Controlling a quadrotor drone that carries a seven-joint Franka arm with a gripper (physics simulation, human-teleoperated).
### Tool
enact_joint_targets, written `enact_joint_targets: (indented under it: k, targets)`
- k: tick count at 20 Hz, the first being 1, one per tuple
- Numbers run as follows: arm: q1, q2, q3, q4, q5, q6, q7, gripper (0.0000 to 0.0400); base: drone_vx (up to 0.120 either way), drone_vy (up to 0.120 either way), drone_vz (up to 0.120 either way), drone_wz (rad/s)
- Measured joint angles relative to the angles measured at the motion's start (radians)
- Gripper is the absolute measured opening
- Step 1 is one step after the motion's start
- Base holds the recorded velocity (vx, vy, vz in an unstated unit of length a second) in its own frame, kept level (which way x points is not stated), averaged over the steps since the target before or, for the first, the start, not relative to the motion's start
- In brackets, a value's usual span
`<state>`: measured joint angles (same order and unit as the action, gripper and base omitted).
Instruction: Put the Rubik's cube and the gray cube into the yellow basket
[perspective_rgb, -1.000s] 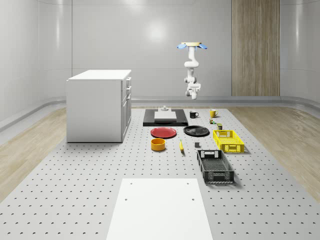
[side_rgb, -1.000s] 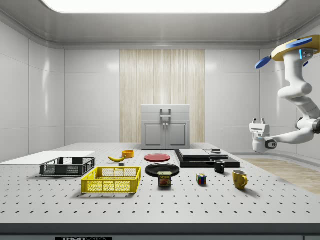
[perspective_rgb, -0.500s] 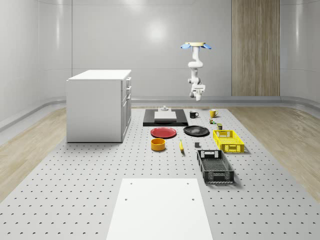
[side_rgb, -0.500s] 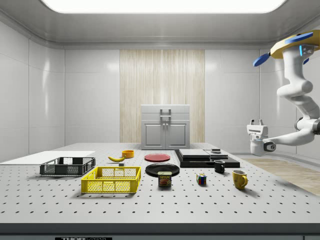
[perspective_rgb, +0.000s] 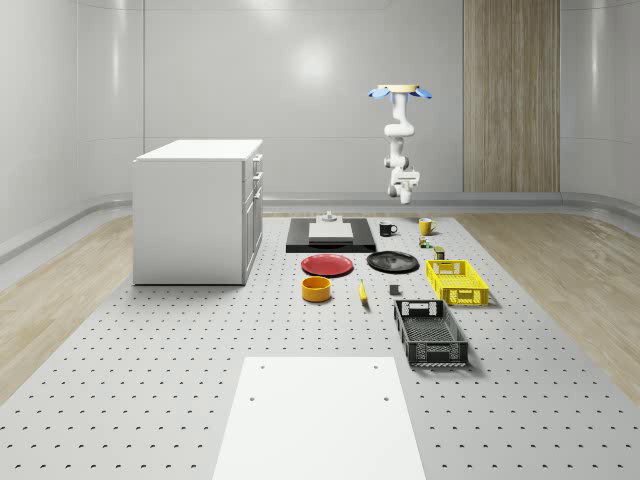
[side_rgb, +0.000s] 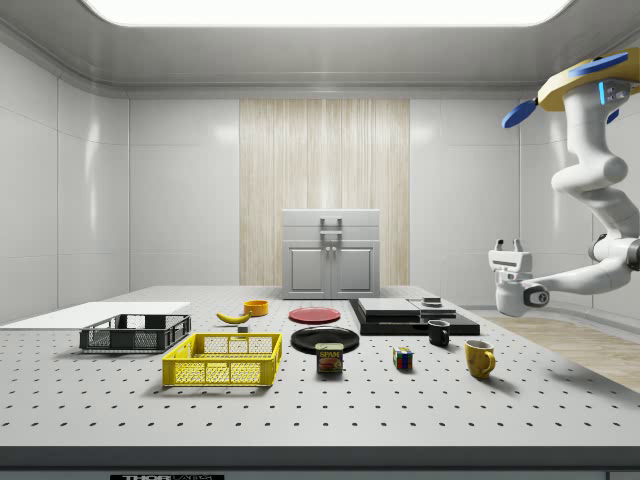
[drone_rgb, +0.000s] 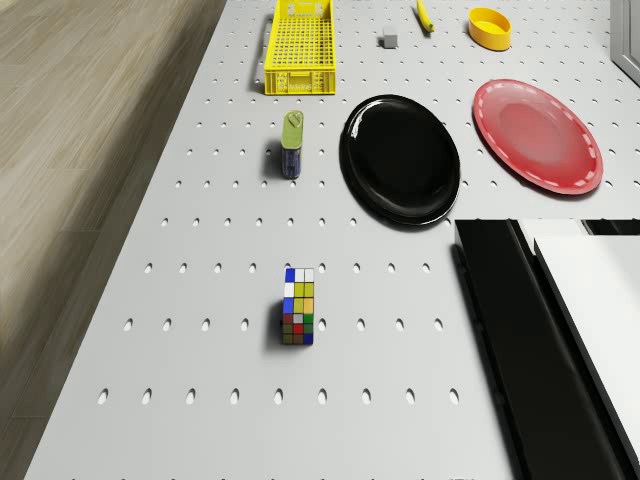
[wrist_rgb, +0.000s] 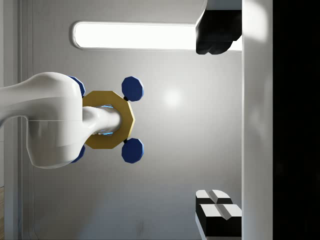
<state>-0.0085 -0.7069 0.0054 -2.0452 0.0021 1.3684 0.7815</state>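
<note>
**Mia:** Look at the white end effector (side_rgb: 506, 243). Its two fingers are wide apart and point up. It holds nothing.

**Ben:** It hangs on the bent white arm (side_rgb: 590, 180) under the yellow drone with blue blades (side_rgb: 585, 85). The drone hovers high up at the side view's right end of the gray desk with holes (side_rgb: 300, 420).

**Mia:** Where are the things it wants?

**Ben:** The colorful Rubik's cube (drone_rgb: 298, 306) sits on the desk, lower than the end effector and well apart from it. The little gray cube (drone_rgb: 389, 40) sits just beside the yellow plastic basket (drone_rgb: 298, 84). Both are outside it.

**Mia:** So nothing is put away yet.

**Ben:** I think it is only starting to go for the first cube. Next it should turn the end effector down, drop over the Rubik's cube, and squeeze it on two flat sides.
</note>
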Motion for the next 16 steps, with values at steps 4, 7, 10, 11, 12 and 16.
enact_joint_targets:
  k: [4,7,10,11,12,16]
  targets:
    - [-0.001,-0.002,0.001,-0.002,-0.001,0.003,0.0,0.04,0.12,0.12,0.0,0.0]
    - [-0.001,-0.004,0.002,-0.003,-0.002,0.005,0.0,0.04,0.12,0.093,0.0,0.0]
    - [-0.002,-0.005,0.004,-0.005,-0.005,0.007,0.0,0.04,0.12,0.0,0.0,0.0]
    - [-0.002,-0.006,0.005,-0.005,-0.006,0.008,0.0,0.04,0.12,0.0,0.0,0.0]
    - [-0.002,-0.006,0.006,-0.006,-0.007,0.009,0.001,0.04,0.12,0.0,0.0,0.0]
    - [-0.004,-0.008,0.012,-0.008,-0.015,0.012,0.002,0.04,0.12,0.05,0.0,0.0]
